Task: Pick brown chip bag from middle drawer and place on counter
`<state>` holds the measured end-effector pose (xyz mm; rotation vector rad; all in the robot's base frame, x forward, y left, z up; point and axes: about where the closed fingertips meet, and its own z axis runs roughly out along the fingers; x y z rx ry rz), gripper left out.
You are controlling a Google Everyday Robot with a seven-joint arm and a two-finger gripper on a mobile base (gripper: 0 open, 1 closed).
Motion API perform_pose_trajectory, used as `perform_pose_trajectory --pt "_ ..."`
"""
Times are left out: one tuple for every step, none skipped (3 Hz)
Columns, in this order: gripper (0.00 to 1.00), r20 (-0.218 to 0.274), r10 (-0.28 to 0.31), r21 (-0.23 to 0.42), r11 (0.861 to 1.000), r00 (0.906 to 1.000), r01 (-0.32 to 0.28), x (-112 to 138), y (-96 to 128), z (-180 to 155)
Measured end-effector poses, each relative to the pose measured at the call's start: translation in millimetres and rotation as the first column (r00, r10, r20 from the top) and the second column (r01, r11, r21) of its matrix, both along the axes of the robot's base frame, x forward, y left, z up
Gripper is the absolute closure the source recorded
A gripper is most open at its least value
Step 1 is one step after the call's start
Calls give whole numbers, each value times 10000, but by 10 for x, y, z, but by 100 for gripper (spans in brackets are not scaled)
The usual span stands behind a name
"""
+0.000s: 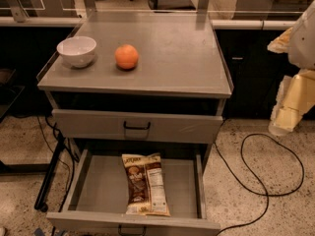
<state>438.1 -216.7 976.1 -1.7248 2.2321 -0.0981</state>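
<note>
Camera view: the bag (145, 185) lies flat, label up, in the open drawer (98, 191) at 6 o'clock, running back to front just right of the drawer's middle, its near end by the front wall. Above it sits the closed upper drawer (138, 126), then the counter (172, 53), bearing an orange (127, 56) with a white bowl (77, 51) at its 9 o'clock. The gripper (288, 107) hangs at 3 o'clock, beyond the cabinet's right side, well apart from the bag; its fingers are apart
</note>
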Motion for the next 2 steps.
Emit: perform_pose_trajectory --pt "0 0 0 0 10000 10000 0 0 0 0" --pt "0 -123 29 115 9999 9999 -27 -41 81 -111"
